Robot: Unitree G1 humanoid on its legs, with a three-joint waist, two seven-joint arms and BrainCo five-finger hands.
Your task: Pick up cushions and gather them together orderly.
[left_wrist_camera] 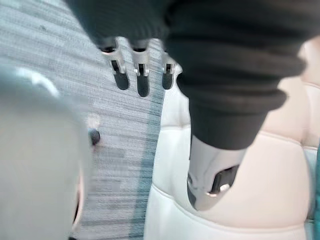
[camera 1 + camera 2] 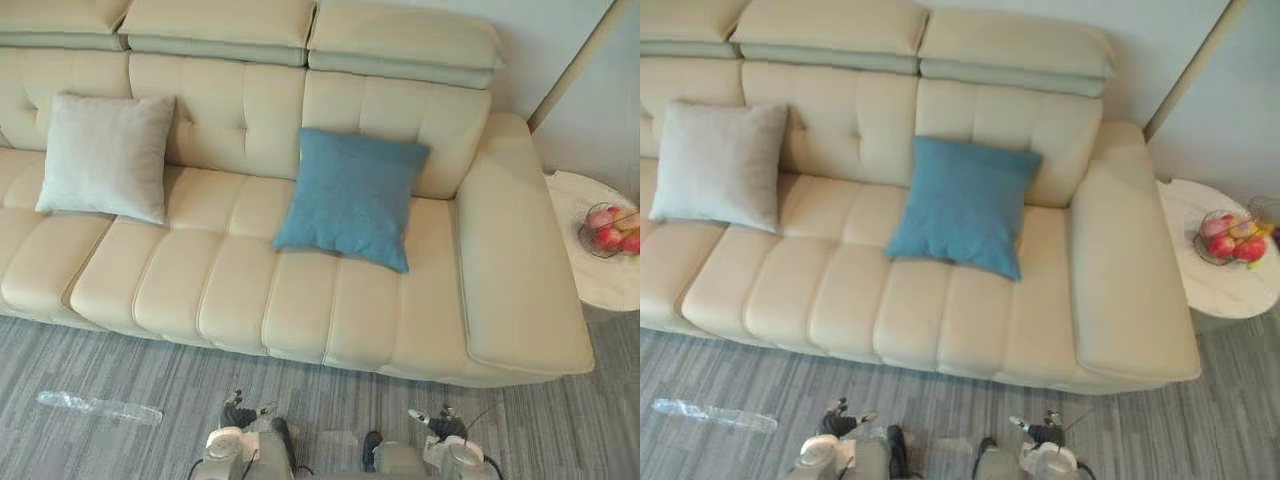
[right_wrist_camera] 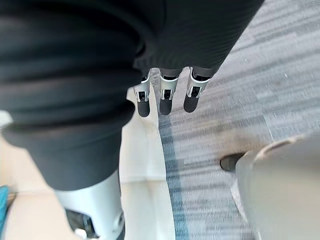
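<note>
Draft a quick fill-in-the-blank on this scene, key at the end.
The square blue fabric cushion leans against the backrest of the cream leather ____.
The square light grey fabric cushion lies on the blue cushion's ____ side.
The wire bowl of red fruit stands on the round white marble side ____.
The left hand and right hand hang open, holding ____.
Missing: sofa; left; table; nothing.

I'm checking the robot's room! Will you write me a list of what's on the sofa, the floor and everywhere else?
Surface: cream sofa.
Job's things: grey cushion on the left, blue cushion on the right, both leaning on the backrest, apart.
Clutter: clear plastic strip on the grey carpet.
Hands: left hand and right hand open, fingers straight, holding nothing, low above the carpet.
Cables: black ones at both wrists.
Surroundings: round side table with a fruit bowl beside the sofa's right arm.
</note>
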